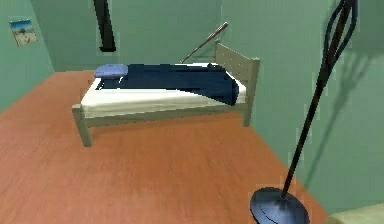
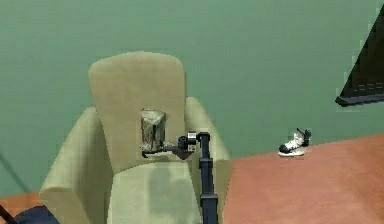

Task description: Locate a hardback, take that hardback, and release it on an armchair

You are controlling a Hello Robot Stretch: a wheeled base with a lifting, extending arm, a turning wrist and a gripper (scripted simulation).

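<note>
Floor (image 1: 150, 175): brown wood, with green walls all around.
Bed (image 1: 150, 112): pale frame, in the upper middle of the forward view. A dark blue blanket (image 1: 185, 80) lies on it, and a blue pillow (image 1: 109, 71) sits at its left end.
Armchair (image 2: 135, 85): big and cream, in the left middle of the arm side view, against the green wall.
Floor lamp (image 1: 310, 120): thin black pole at the forward view's right, with a round dark foot at the bottom.
Arm (image 2: 207, 180): dark bar coming up from the bottom edge, in front of the armchair.
Grey-brown block (image 2: 152, 128): stands up tall in front of the chair's back, above the seat.
Gripper (image 2: 152, 151): it holds the grey-brown block.
Boot (image 2: 295, 143): black and white, on the floor by the wall at the right.
Picture (image 1: 22, 33): small, on the wall at the upper left.
</note>
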